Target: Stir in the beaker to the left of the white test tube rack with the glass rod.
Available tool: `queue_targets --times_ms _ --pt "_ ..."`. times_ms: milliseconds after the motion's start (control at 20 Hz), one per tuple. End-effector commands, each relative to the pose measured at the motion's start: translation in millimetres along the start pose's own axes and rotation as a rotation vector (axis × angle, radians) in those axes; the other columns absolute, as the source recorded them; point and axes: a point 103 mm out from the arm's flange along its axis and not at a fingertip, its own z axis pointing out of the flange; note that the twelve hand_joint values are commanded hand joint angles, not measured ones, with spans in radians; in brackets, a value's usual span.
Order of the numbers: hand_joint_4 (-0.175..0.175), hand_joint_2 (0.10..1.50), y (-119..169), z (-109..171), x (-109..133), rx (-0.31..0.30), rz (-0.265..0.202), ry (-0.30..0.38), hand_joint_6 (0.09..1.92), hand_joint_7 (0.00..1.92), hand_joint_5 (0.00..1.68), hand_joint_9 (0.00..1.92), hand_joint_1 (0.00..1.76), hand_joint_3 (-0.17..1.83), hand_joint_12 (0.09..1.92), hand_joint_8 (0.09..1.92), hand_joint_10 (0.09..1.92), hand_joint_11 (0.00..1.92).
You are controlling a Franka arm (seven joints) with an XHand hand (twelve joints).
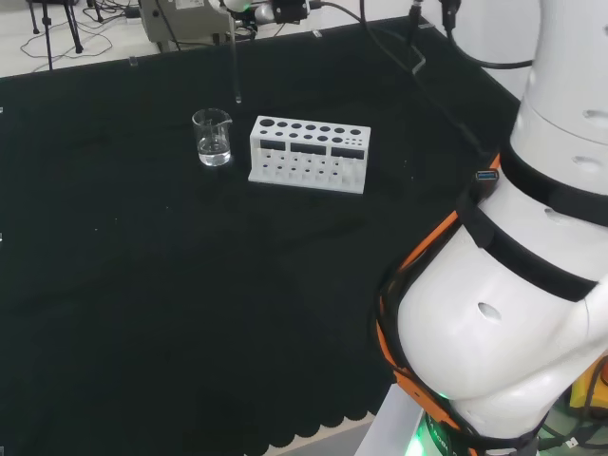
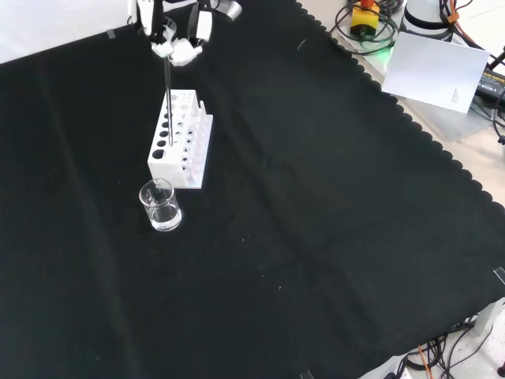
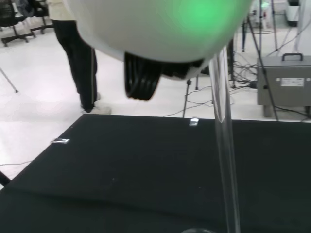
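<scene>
The hand [image 2: 177,35] hangs high over the far edge of the surface [image 2: 316,237] in the front view, its black and white fingers [image 2: 183,54] curled together round the top of the rod [image 2: 168,103]. In the head view the hand [image 1: 271,9] sits at the top edge, above the cloth.

The rod hangs nearly upright, its long axis vertical and its free end pointing down. In the head view that end [image 1: 237,99] is in the air, above and just right of the beaker [image 1: 213,138] and apart from it. In the front view the rod crosses in front of the rack [image 2: 181,142]; whether it touches the rack cannot be told. In the wrist view the rod [image 3: 224,145] runs as a thin clear stick past the white palm.

The beaker is small, clear, upright, with a little clear liquid at its bottom. It stands just left of the rack [image 1: 309,154] in the head view, and nearer than it in the front view [image 2: 160,205].
</scene>
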Motion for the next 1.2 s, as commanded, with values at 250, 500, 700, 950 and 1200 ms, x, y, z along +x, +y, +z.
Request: queue_targets --times_ms 250,500,700,950,1200 --pt "-0.175 0.40 38.3 28.1 6.3 0.014 -0.083 0.065 0.64 1.64 1.40 1.87 1.23 1.04 1.09 0.81 0.71 1.49" --pt "-0.175 0.40 49.0 37.8 4.9 0.020 -0.102 0.075 0.64 1.64 1.40 1.87 1.23 1.04 1.09 0.81 0.71 1.49" --pt "-0.175 0.40 55.1 45.5 1.3 0.024 -0.107 0.085 0.64 1.64 1.40 1.87 1.23 1.04 1.09 0.81 0.71 1.49" --pt "-0.175 0.40 61.1 55.4 -1.1 0.031 -0.117 0.100 0.64 1.64 1.40 1.87 1.23 1.04 1.09 0.81 0.71 1.49" --pt "-0.175 0.40 64.7 67.5 -6.0 0.048 -0.120 0.111 0.64 1.64 1.40 1.87 1.23 1.04 1.09 0.81 0.71 1.49"
